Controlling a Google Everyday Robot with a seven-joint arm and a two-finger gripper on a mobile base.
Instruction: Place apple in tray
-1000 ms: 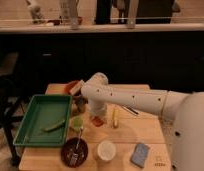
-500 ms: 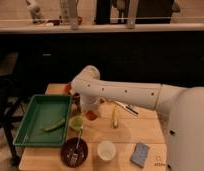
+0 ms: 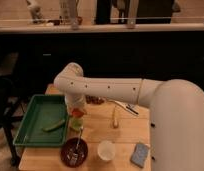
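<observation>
Dark cabinets under a pale counter fill the upper half of the frame; below them stands a wooden table [image 3: 97, 132]. From the right, the white arm [image 3: 120, 90] stretches across to centre left, and the gripper [image 3: 76, 110] points down, clenched on the apple [image 3: 77, 114]. The apple hangs just right of the tray [image 3: 41, 109], outside its right rim, directly above a pale green cup [image 3: 75, 125]. A green strip [image 3: 54, 125] lies inside the tray. Lower down sit a brown bowl [image 3: 74, 151] with a utensil, a white cup [image 3: 106, 149] and a blue sponge [image 3: 140, 154]. A yellow piece [image 3: 115, 119] lies at centre.
</observation>
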